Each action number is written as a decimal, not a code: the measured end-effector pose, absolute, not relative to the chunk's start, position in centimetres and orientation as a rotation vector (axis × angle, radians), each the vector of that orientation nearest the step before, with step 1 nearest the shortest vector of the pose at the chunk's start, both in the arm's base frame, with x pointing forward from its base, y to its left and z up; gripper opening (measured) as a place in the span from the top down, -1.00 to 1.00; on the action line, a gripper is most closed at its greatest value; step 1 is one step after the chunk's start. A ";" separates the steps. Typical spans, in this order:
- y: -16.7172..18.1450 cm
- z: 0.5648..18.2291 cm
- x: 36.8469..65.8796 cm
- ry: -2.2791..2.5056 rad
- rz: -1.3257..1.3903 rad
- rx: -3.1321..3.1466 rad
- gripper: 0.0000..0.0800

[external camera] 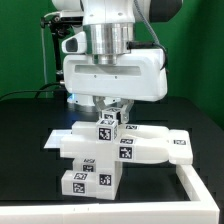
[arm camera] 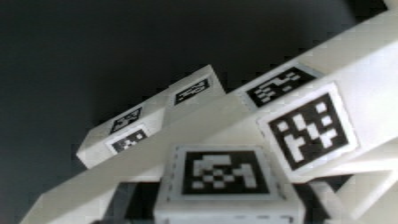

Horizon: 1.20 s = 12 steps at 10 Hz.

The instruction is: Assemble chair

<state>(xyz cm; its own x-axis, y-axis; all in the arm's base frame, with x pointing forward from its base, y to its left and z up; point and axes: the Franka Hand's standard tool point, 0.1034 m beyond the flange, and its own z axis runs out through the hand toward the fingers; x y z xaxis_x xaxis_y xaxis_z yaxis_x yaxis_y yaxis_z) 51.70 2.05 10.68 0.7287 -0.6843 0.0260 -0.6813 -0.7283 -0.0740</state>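
The chair [external camera: 118, 152] is a cluster of chunky white bars with black-and-white marker tags, lying on the black table in the middle of the exterior view. My gripper [external camera: 109, 117] hangs straight over it, shut on an upright tagged bar [external camera: 108, 124] at the cluster's top. In the wrist view that tagged bar [arm camera: 221, 176] fills the space between my gripper's [arm camera: 222, 206] dark fingers [arm camera: 139, 200]. Other tagged bars [arm camera: 294, 115] of the chair slant away beyond it. Whether the held bar is joined to the bars below is hidden.
A low white L-shaped wall [external camera: 196, 186] runs along the table at the exterior view's lower right, close to the chair's bars. Black cables [external camera: 45, 60] hang behind the arm on the exterior view's left, in front of a green backdrop.
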 end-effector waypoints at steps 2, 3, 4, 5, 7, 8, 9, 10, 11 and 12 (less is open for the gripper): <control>2.1 10.7 51.7 1.131 -0.078 -2.864 -0.24; 2.1 10.7 51.7 0.997 -0.083 -2.915 -0.50; 2.1 10.7 51.7 0.976 -0.083 -2.923 -0.50; 2.1 10.7 51.7 0.835 -0.087 -2.969 -0.60; 2.0 10.7 51.7 0.594 -0.094 -3.033 -0.62; 2.1 10.7 51.7 0.287 -0.102 -3.112 -0.62; 2.3 10.7 51.7 0.037 -0.103 -3.154 -0.62; 2.3 10.7 51.7 -0.095 -0.104 -3.155 -0.62; 2.4 10.7 51.7 -0.205 -0.103 -3.155 -0.62; 2.5 10.7 51.8 -0.368 -0.108 -3.147 -0.62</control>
